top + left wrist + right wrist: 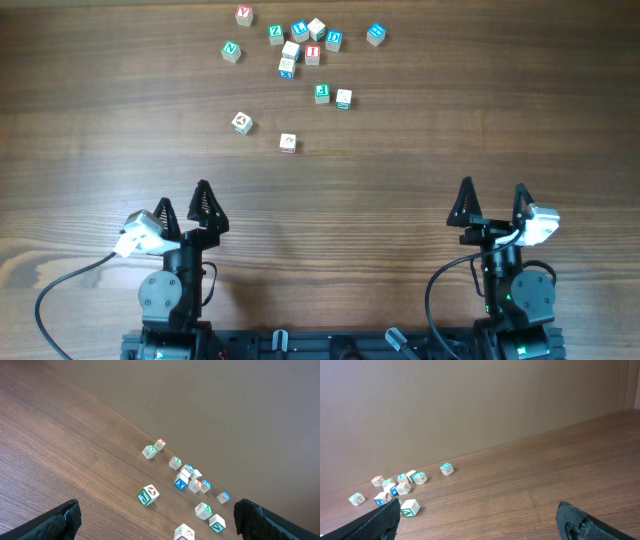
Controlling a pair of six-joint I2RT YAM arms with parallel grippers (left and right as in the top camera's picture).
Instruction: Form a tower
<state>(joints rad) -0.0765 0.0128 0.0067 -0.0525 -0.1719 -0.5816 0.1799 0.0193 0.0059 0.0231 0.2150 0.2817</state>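
Wooden table (100, 120) filling overhead view, left gripper (183, 197) and right gripper (492, 187) at near edge, both spread wide, empty, fingertips visible in wrist views, alphabet cubes (291, 49) scattered loose at far centre, none stacked, letters mostly unreadable

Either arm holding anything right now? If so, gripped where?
Nothing is held. The left jaws and the right jaws both stand open and empty, well short of the loose cubes on the table.

Scattered cubes (148, 495) on wooden table (75, 460) (tool (157, 504) agape)
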